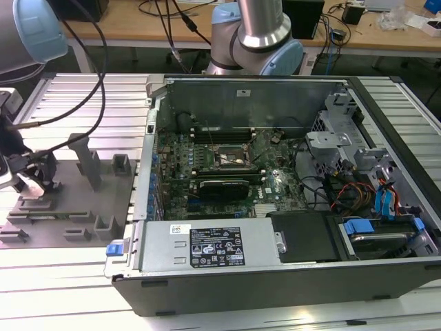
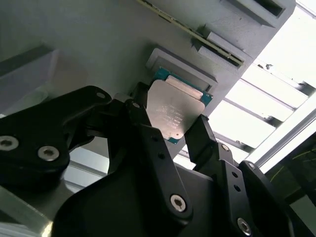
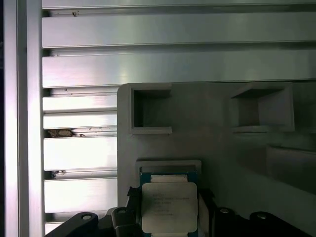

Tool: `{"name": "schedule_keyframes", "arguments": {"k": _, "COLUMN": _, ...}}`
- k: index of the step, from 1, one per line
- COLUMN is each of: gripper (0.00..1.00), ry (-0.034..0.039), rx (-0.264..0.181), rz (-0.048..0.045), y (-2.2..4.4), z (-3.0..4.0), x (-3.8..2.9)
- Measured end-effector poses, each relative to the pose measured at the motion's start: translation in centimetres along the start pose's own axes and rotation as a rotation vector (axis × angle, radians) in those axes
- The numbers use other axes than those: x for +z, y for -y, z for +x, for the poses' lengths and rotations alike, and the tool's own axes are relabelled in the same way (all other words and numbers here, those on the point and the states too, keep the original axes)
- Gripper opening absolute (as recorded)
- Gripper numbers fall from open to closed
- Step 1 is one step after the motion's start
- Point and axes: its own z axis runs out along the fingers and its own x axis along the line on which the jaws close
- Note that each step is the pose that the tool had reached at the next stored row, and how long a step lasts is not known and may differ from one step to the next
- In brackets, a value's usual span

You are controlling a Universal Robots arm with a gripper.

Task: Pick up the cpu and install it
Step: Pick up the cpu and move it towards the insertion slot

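The cpu [image 2: 173, 111] is a small square chip with a silvery top and a green rim. It lies at a grey rectangular seat on the grey fixture plate [image 2: 74, 44]. In both wrist views my gripper [image 2: 170, 121] has one black finger against each side of the cpu [image 3: 169, 206], shut on it. In the exterior view the gripper [image 1: 27, 176] is low over the fixture plate [image 1: 69, 207] at the exterior view's left, well apart from the open computer case [image 1: 275, 276]. The motherboard's cpu socket [image 1: 233, 157] sits in the middle of the case.
The fixture plate carries raised grey blocks and posts [image 1: 88, 162] near the gripper. It rests on a ribbed aluminium table [image 3: 148, 64]. A power supply [image 1: 213, 245] lies along the case's near side, and drive bays with blue tabs [image 1: 386, 200] are at the exterior view's right.
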Motion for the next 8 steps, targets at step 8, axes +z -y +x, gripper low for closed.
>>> {"name": "schedule_keyframes", "arguments": {"k": 8, "gripper": 0.55, "ry": 0.0000, "rx": 0.000, "rz": 0.0000, "y": -0.06, "z": -0.02, "x": -0.88}}
